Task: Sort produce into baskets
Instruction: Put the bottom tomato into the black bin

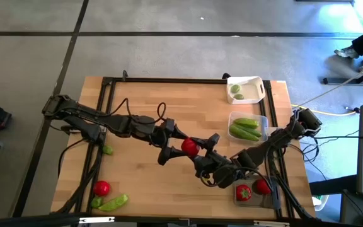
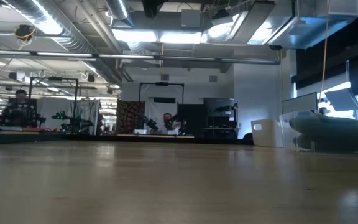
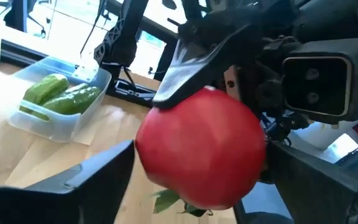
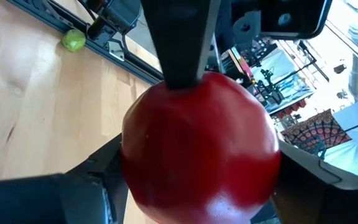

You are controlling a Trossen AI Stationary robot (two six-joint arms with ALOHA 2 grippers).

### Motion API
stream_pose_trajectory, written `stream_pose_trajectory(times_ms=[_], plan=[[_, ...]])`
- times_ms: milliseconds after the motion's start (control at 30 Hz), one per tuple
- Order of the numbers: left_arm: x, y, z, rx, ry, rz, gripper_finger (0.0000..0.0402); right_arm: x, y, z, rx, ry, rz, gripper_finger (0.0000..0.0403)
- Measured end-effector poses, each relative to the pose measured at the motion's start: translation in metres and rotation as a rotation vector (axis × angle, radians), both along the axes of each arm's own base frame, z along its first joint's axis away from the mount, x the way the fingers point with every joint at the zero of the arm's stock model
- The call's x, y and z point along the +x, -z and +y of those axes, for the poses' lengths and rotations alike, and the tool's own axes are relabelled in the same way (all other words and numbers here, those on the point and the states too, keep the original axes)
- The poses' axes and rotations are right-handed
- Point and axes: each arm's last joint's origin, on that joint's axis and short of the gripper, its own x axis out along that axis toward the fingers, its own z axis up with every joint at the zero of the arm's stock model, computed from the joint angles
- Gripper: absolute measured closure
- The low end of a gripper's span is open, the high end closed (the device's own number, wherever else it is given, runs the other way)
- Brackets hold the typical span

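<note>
Meeting mid-table, both grippers apparently hold one tomato (image 1: 190, 147).

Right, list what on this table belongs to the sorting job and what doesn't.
Job:
- tomato between both grippers
- white basket
- clear basket with pods
- grey basket
- loose tomato
- loose pod
- lime

Not job:
- cables
- black frame

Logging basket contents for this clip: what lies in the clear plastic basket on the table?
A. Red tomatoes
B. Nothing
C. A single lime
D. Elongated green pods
D: in the high view the clear basket holds elongated green pods, which the left wrist view also shows; the tomatoes sit in the dark basket, and the white basket holds two small round green pieces.
</note>
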Motion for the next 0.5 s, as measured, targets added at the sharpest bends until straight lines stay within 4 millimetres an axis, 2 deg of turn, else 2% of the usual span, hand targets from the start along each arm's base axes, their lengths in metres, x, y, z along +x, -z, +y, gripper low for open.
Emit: stream_pose_trajectory(times_ms=[167,500], plan=[[-0.005,-0.006,0.0,-0.02,-0.002,-0.01,0.0027,0.0,0.0,0.0,0.006,0.003,-0.002,0.013],[-0.028,-0.026,0.003,0.01,0.012,-0.027,0.0025,-0.005,0.0,0.008,0.007,-0.013,-0.008,0.013]])
